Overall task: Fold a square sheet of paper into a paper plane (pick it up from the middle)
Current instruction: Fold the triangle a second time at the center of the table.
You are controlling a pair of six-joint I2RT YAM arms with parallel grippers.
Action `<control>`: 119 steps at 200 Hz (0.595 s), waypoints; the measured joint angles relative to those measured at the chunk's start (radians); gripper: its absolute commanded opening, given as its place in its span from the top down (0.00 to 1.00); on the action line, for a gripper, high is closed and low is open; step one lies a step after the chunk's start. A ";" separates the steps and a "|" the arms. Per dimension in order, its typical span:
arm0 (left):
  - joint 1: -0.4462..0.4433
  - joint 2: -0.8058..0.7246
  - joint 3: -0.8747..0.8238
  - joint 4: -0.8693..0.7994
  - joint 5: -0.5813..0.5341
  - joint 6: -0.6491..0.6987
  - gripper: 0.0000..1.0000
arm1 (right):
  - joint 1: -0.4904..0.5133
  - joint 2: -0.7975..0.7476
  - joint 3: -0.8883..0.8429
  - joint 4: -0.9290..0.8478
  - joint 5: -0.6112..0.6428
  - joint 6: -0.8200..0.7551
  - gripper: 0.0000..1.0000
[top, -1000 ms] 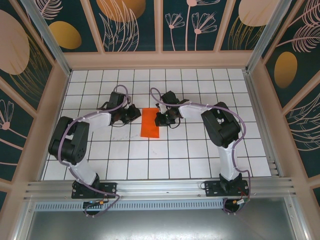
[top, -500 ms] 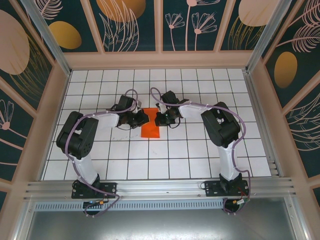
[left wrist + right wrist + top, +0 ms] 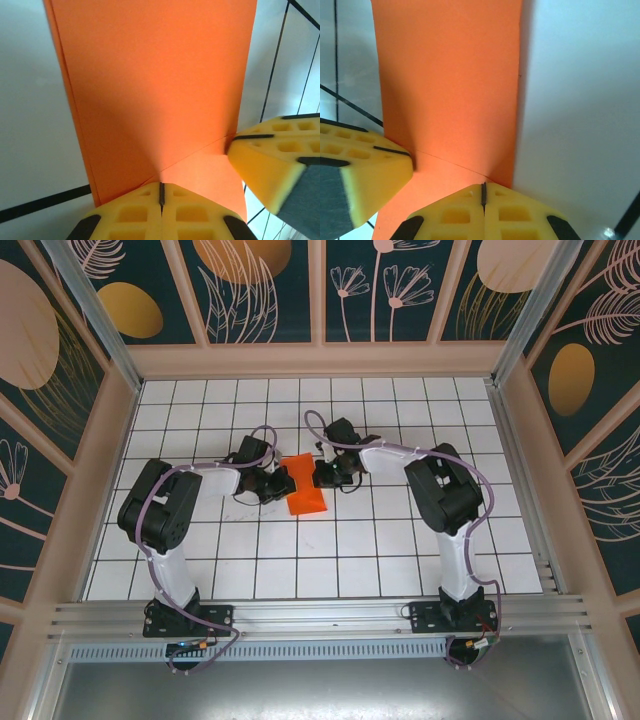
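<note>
The square sheet of paper (image 3: 306,494), bright orange-red, lies on the white grid table folded into a narrow rectangle, slightly askew. My left gripper (image 3: 284,483) is shut with its tips pressed on the paper's far left edge. My right gripper (image 3: 322,476) is shut on the table side opposite, tips on the far right edge. In the left wrist view the shut left gripper (image 3: 161,189) touches the paper (image 3: 160,85), and a diagonal crease runs to the right gripper's fingers (image 3: 265,162). The right wrist view mirrors this: right gripper (image 3: 483,189), paper (image 3: 450,85), left fingers (image 3: 365,172). No paper plane is in view.
The white tiled table (image 3: 400,540) is ringed by low beige walls (image 3: 320,360) with patterned panels behind. An aluminium rail (image 3: 320,615) carries both arm bases at the near edge. Both arms bend inward, elbows out toward the sides.
My left gripper slid right from beside the paper onto its left edge. The paper's near end shifted right, so the sheet now lies tilted. The right gripper barely moved.
</note>
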 measured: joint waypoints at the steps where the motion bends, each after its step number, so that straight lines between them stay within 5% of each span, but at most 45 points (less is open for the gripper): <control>1: 0.000 0.000 0.000 0.000 0.000 0.000 0.99 | 0.000 -0.002 0.000 -0.001 0.000 0.002 0.99; 119: 0.000 0.000 -0.007 0.012 -0.005 -0.001 1.00 | 0.100 -0.060 -0.039 -0.001 0.017 0.161 1.00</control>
